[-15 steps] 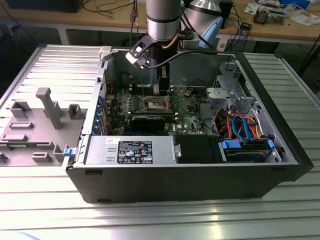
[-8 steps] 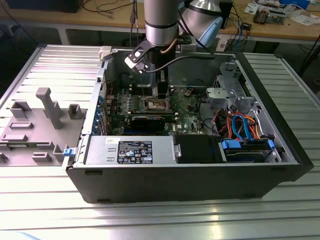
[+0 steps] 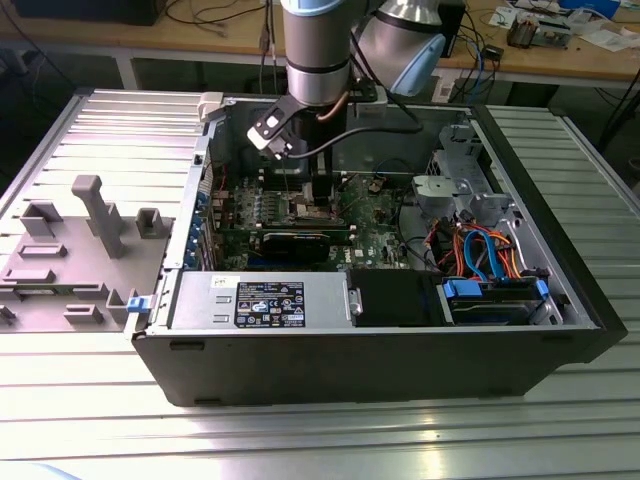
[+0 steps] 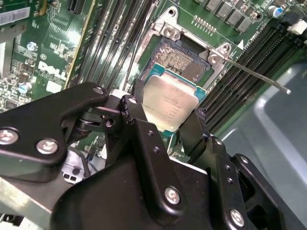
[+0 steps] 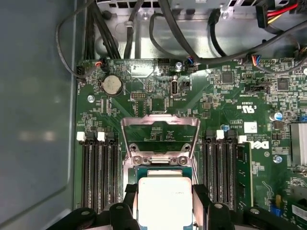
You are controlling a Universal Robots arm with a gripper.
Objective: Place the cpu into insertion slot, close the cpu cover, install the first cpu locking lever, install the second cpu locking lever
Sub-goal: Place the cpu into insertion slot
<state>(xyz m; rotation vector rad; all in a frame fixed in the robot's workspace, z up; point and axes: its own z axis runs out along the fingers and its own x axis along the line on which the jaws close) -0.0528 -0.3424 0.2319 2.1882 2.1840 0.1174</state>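
Note:
My gripper (image 5: pixel 164 191) is shut on the cpu (image 5: pixel 164 201), a flat square chip with a dull silver top, with one black finger (image 5: pixel 130 201) on each side. In the second wrist view the cpu (image 4: pixel 168 108) hangs slightly tilted just above the insertion slot (image 4: pixel 180 60), whose dark contact grid shows beyond the chip's edge. The cpu cover (image 5: pixel 160 122), a silver frame with a square window, stands swung open at the slot's far side. A thin locking lever (image 4: pixel 254 74) sticks out free beside the slot. In the exterior view the arm (image 3: pixel 318 50) reaches down into the open computer case over the motherboard (image 3: pixel 380 215).
Long black memory slots (image 5: pixel 98 172) flank the socket on both sides. A round coin battery (image 5: pixel 111 85) and black cables (image 5: pixel 168 24) lie beyond the cover. Inside the case are a power supply (image 3: pixel 260 300) and a drive bay with blue and orange cables (image 3: pixel 490 250). A grey fixture tray (image 3: pixel 70 250) sits outside.

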